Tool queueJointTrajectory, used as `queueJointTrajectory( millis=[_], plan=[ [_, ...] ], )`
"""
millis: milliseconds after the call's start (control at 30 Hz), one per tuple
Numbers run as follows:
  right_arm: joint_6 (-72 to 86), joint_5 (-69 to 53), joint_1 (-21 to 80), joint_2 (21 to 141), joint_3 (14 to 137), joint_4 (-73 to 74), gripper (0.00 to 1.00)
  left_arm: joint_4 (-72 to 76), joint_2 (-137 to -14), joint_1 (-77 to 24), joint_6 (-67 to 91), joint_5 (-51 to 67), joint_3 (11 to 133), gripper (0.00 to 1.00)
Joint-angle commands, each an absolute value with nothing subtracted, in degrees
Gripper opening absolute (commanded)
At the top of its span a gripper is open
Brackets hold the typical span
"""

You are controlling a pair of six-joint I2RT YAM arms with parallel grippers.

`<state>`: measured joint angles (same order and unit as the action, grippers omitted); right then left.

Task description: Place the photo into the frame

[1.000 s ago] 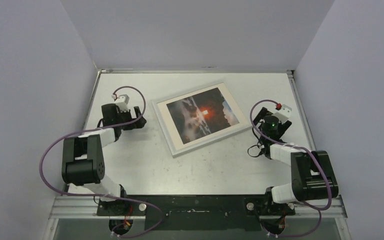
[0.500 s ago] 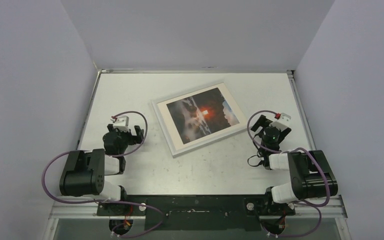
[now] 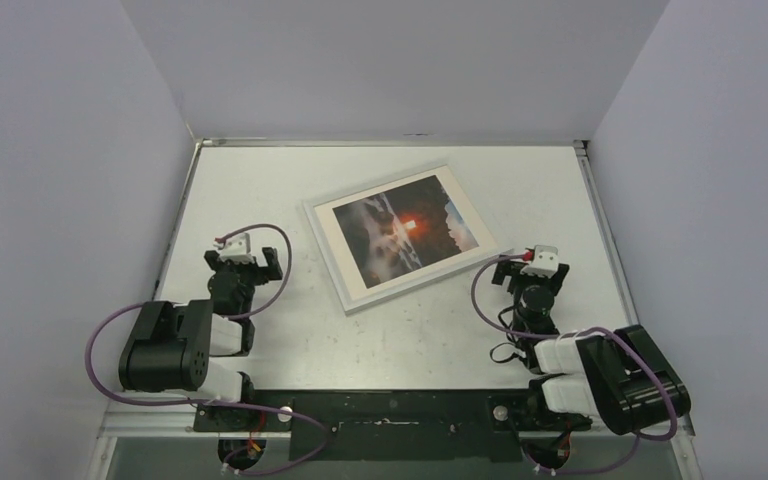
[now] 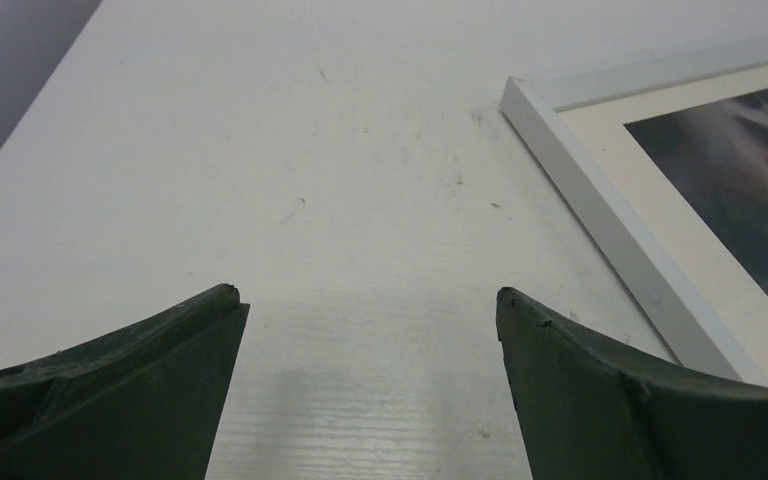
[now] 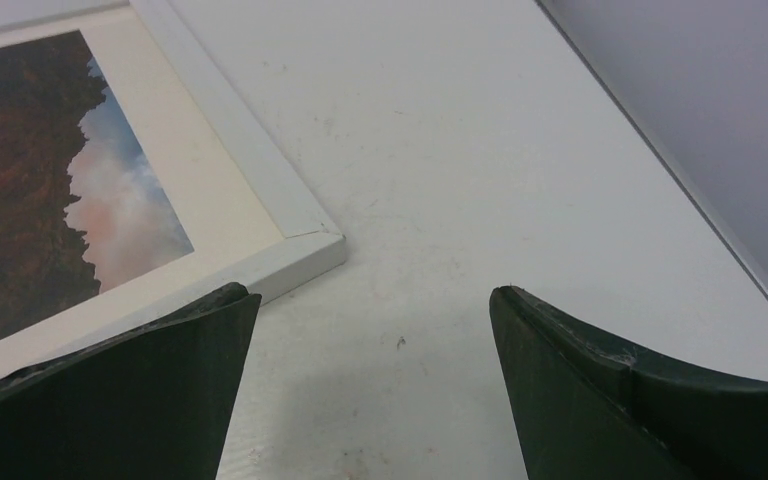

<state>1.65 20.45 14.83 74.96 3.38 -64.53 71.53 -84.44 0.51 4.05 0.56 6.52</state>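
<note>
Glossy sunset-mountain photo [image 3: 405,232] is seen seated in thin white rectangular frame [image 3: 326,252]; insertion judged done. Left gripper [image 4: 365,295] and right gripper [image 5: 370,290] are held wide, empty. Only parking is called for.

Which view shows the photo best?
Top external: it shows the whole photo, sunset glow included, lying inside the frame. The left wrist view catches only a dark part of it at the picture's right edge. The right wrist view shows one end of it, cut off at the left edge.
</note>
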Motion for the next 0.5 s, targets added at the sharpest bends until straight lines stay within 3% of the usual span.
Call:
queueJointTrajectory(
  millis=[0, 167, 367, 467],
  plan=[
    [6.28, 22.70, 12.11, 72.44, 2.75, -70.69, 0.90, 68.41, -83.88, 0.44, 6.32, -7.32, 11.56, 0.96],
    [5.99, 17.53, 5.03, 77.35, 2.38, -77.24, 0.90, 63.70, -84.24, 0.44, 5.58, -5.56, 14.35, 0.96],
    [3.30, 12.26, 4.13, 92.16, 4.14, -89.52, 0.90, 72.58, -83.97, -2.24, 1.68, -0.34, 9.92, 0.96],
    [2.79, 11.93, 4.74, 90.94, 9.28, -76.80, 0.90, 62.33, -83.79, -1.92, 3.56, -2.89, 14.80, 0.96]
  ],
)
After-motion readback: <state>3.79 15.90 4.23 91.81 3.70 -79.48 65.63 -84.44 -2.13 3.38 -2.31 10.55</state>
